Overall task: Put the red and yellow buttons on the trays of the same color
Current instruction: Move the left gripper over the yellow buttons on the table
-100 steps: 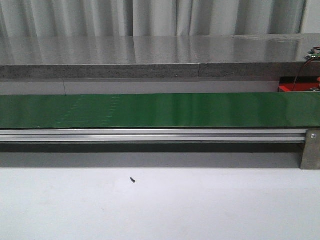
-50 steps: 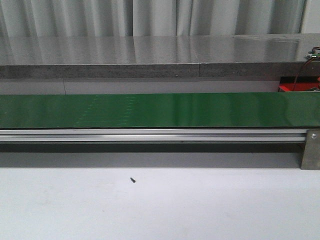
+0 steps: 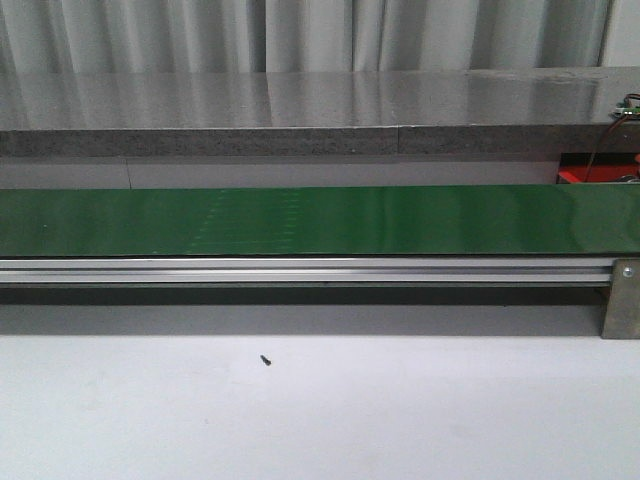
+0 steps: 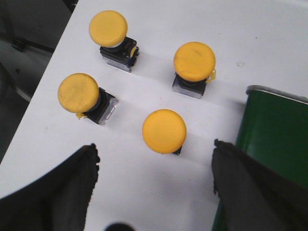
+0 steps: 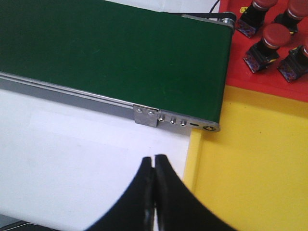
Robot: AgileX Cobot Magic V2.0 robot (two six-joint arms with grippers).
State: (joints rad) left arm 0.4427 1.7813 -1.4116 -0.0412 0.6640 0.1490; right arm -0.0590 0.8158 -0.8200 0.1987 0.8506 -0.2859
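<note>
Left wrist: yellow button (image 4: 164,131) between spread left gripper (image 4: 154,159) fingers, untouched.

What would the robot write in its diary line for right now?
left gripper: open above four yellow buttons | right gripper: shut, empty | red buttons: on red tray | yellow tray: bare | conveyor belt: bare

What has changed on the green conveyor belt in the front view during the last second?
The faint pale marks on the green conveyor belt moved to the right, so the belt seems to be running. Nothing was taken hold of or let go in this view. The aluminium rail and the small dark speck on the white table stayed in place.
</note>
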